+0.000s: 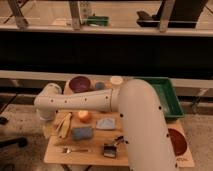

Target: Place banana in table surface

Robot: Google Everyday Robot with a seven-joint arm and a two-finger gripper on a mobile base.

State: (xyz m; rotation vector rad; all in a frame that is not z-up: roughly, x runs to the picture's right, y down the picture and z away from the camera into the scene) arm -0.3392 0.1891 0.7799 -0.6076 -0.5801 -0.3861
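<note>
The banana [63, 124], pale yellow-tan and split into two narrow strips, lies on the left part of the light wooden table surface [92, 158]. My white arm reaches from the lower right across the table to the left. Its end with the gripper [46, 116] hangs at the table's left edge, just left of the banana. The arm's bulk hides the gripper's tips, and I cannot tell whether it touches the banana.
A round orange fruit [84, 116], a blue sponge [82, 133], a grey cloth [106, 123], a fork [75, 149] and a small brush [110, 149] lie near the banana. A maroon bowl [80, 83], two cups [116, 80], a green tray [169, 97] and a red plate [176, 142] stand around.
</note>
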